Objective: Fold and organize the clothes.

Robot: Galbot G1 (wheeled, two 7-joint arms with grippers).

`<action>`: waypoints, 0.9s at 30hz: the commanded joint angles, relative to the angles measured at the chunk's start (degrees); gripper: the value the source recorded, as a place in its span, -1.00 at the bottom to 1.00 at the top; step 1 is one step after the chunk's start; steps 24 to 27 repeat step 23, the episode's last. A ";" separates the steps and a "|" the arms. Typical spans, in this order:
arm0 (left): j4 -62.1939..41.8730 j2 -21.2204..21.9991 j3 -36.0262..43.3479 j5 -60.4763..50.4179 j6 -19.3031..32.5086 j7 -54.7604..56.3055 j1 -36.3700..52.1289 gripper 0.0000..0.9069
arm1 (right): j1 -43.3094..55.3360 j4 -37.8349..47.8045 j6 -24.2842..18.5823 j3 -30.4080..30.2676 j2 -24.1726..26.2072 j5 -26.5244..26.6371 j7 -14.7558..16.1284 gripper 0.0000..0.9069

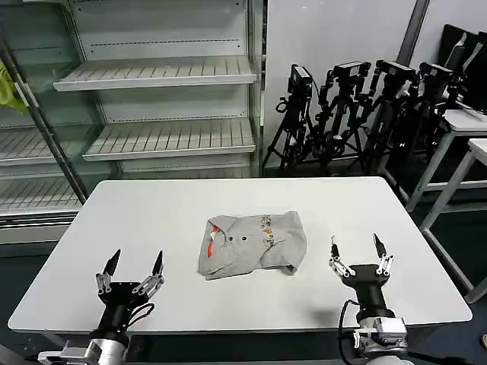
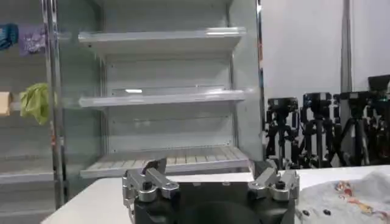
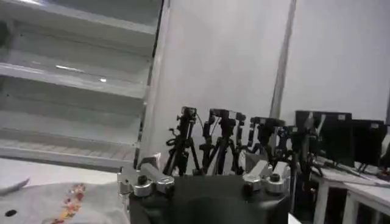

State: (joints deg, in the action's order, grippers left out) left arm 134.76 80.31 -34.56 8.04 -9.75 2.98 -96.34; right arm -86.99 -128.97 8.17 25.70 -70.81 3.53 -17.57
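A light grey shirt (image 1: 253, 243) lies folded into a compact bundle at the middle of the white table (image 1: 152, 220), with red-orange neck trim on its left side and small dots and a coloured print along its top. Its edge shows in the left wrist view (image 2: 347, 198) and in the right wrist view (image 3: 55, 204). My left gripper (image 1: 135, 261) stands open near the table's front left, apart from the shirt and empty. My right gripper (image 1: 355, 246) stands open at the front right, a short way from the shirt's right edge, also empty.
Empty white shelving (image 1: 160, 106) stands behind the table on the left, with a yellow-green cloth (image 1: 9, 87) hanging at its far left. Black camera tripods (image 1: 358, 106) are bunched behind the table on the right, and other white tables (image 1: 464, 144) stand at the far right.
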 commanded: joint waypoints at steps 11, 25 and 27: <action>-0.25 0.78 0.25 -0.88 0.39 -0.17 -1.19 1.00 | -0.27 -1.30 1.84 0.22 -0.45 0.89 -1.31 1.00; 0.01 0.96 0.46 -1.13 0.66 -0.23 -1.62 1.00 | 0.08 -1.58 5.07 1.12 -1.30 3.09 -2.58 1.00; 0.01 0.96 0.46 -1.13 0.66 -0.23 -1.62 1.00 | 0.08 -1.58 5.07 1.12 -1.30 3.09 -2.58 1.00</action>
